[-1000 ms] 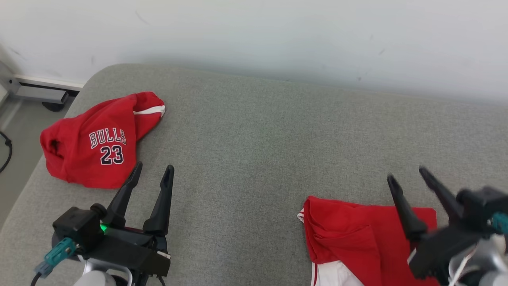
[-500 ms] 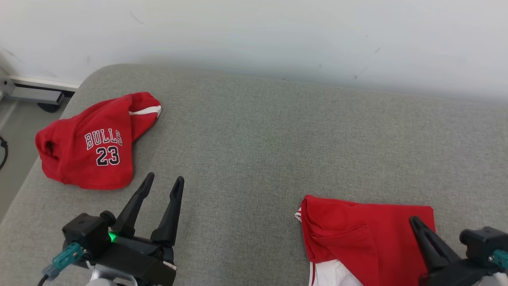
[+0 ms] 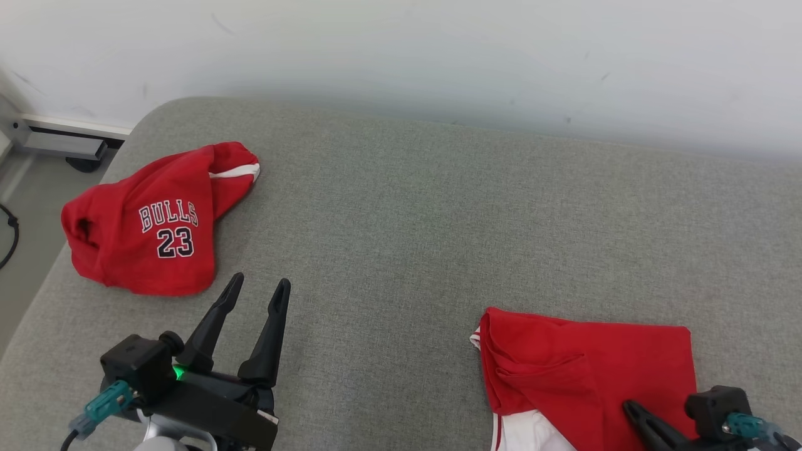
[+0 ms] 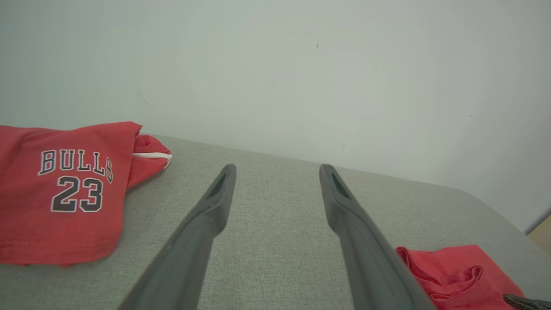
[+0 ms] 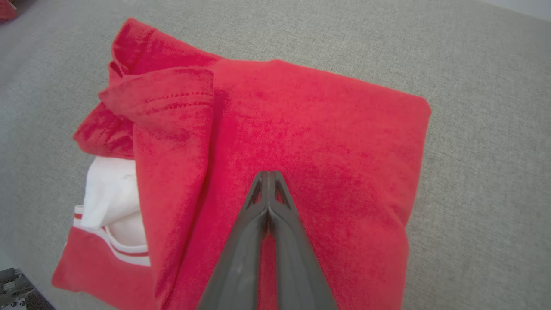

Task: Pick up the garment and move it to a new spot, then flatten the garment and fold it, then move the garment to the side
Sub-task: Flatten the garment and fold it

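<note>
A crumpled red garment (image 3: pixel 147 225) printed BULLS 23 lies at the far left of the grey cushion (image 3: pixel 407 219); it also shows in the left wrist view (image 4: pixel 64 193). My left gripper (image 3: pixel 260 280) is open and empty, just right of and nearer than it, fingers apart (image 4: pixel 277 168). A second red garment (image 3: pixel 595 369) with white trim lies folded at the near right (image 5: pixel 301 129). My right gripper (image 5: pixel 267 174) hovers over its middle with the fingers pressed together and no cloth between them; it sits at the head view's bottom right (image 3: pixel 630 408).
A pale wall (image 3: pixel 401 56) runs behind the cushion. The cushion's left edge drops to the floor, where a grey baseboard unit (image 3: pixel 62 143) and a dark cable (image 3: pixel 9 238) lie. Bare grey fabric stretches between the two garments.
My right gripper has shut and come down low over the folded garment. The left gripper has shifted slightly right and nearer. The head camera has moved a little.
</note>
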